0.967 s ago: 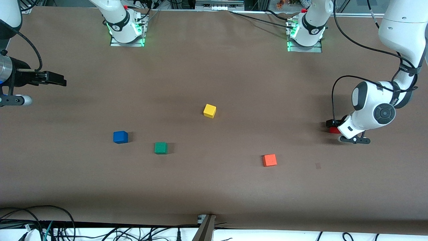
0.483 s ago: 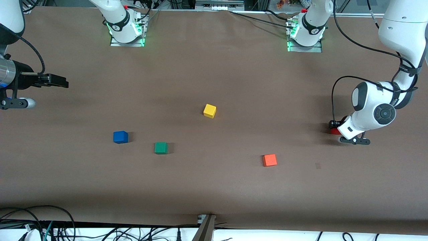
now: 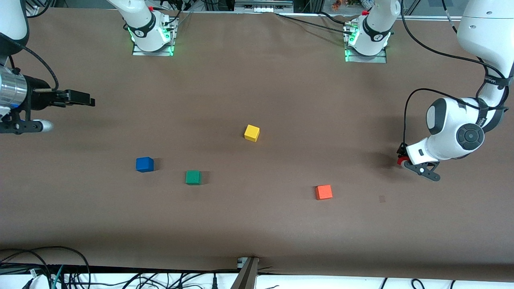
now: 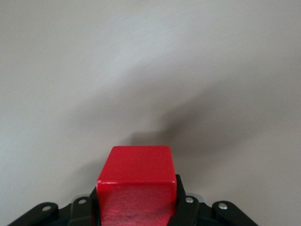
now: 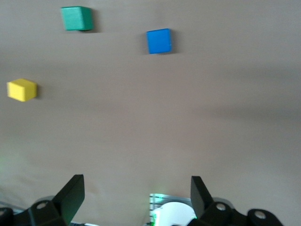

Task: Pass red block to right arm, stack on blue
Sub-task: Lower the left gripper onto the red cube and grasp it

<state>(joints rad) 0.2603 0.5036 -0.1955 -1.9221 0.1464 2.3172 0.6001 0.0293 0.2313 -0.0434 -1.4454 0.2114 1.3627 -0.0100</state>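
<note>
The red block [image 3: 400, 161] is clamped in my left gripper [image 3: 402, 157], low over the table at the left arm's end. In the left wrist view the red block [image 4: 136, 179] fills the space between the black jaws of the left gripper [image 4: 136, 205]. The blue block [image 3: 144, 164] sits on the table toward the right arm's end, and also shows in the right wrist view [image 5: 159, 41]. My right gripper [image 3: 82, 98] hovers open and empty over the table at the right arm's end. Its fingers [image 5: 70, 195] stand wide apart in the right wrist view.
A green cube [image 3: 193, 177] sits beside the blue block, slightly nearer the camera. A yellow cube [image 3: 251, 133] sits mid-table. An orange-red cube [image 3: 323, 192] lies nearer the camera, toward the left arm's end. The arm bases [image 3: 151, 40] stand along the table's farther edge.
The left gripper has risen a little with the red block and turned. The right gripper has moved inward toward the middle of the table.
</note>
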